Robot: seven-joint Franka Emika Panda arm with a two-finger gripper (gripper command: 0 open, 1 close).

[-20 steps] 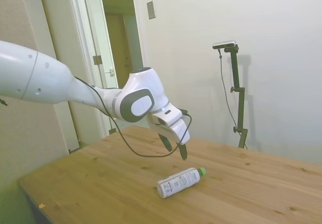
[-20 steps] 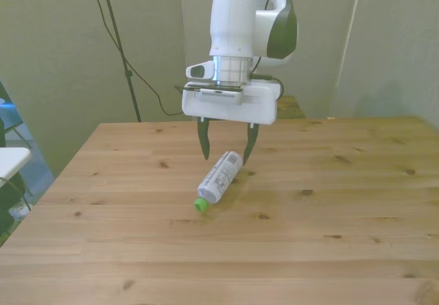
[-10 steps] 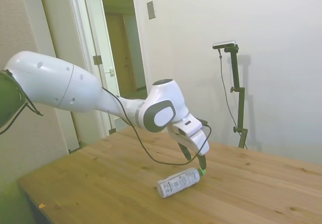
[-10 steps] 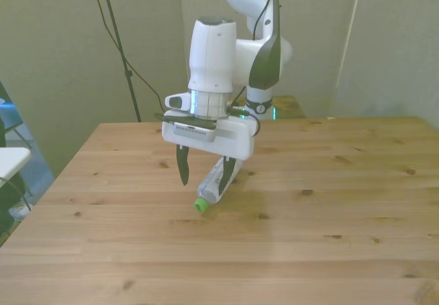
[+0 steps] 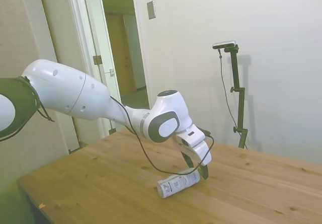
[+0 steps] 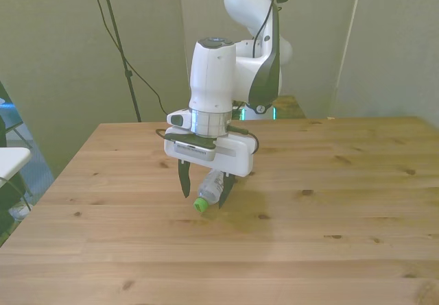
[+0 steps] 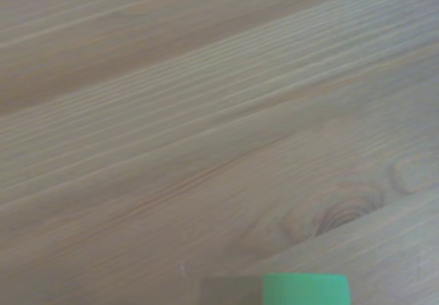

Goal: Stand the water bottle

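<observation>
The bottle (image 6: 210,190) lies on its side mid-table (image 6: 329,209), green cap (image 6: 199,205) toward the camera in the front view. The gripper (image 6: 204,188) hangs low over its neck, fingers (image 6: 183,180) spread wide, one each side, not clamped.

**Colours on the table**

The bottle (image 6: 210,189) is showing clear plastic, a green cap (image 6: 199,205) and a white label (image 5: 173,184) with dark print. The table (image 6: 329,202) is showing light wood grain with darker knots. The white arm (image 5: 75,95) is carrying grey joint patches and dark fingers (image 6: 183,180).
</observation>
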